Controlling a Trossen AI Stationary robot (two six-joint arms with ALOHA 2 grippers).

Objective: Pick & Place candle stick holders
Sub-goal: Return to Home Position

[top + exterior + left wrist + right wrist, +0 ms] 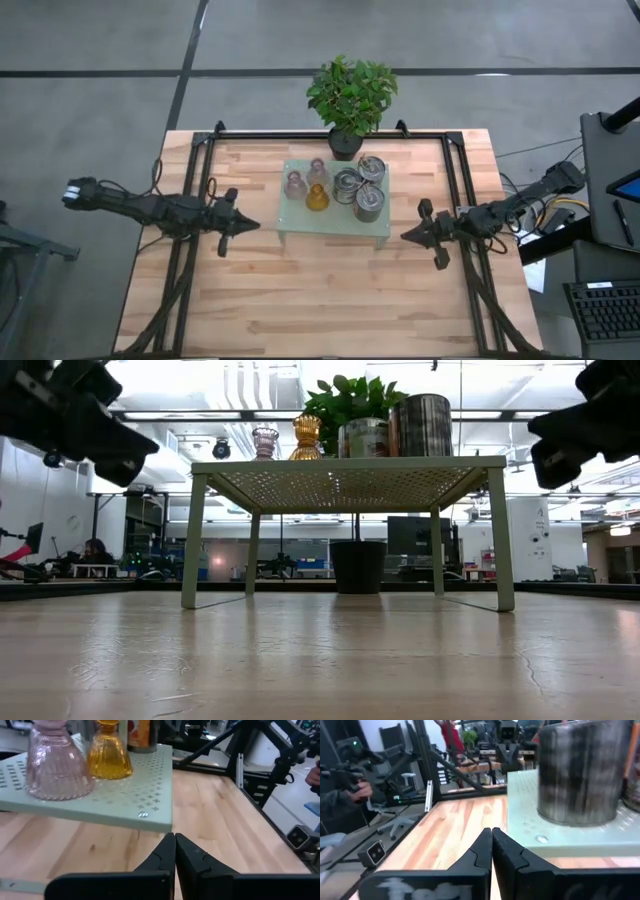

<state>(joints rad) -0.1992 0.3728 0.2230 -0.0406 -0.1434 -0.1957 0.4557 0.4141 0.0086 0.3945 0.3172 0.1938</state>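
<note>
Candle stick holders stand upright on shelf; left end effector and right end effector pressed together.

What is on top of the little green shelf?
Six small items stand on the shelf: three silver cans, two pink holders, one amber holder. From table height, two are hidden behind the others.

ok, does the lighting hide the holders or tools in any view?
Low view: bright ceiling lights behind, so left tool and right tool are black silhouettes; a pink holder and the amber holder on the shelf are readable. High view: even light, no hard shadows. Left wrist view: both glass holders clearly lit.
</note>
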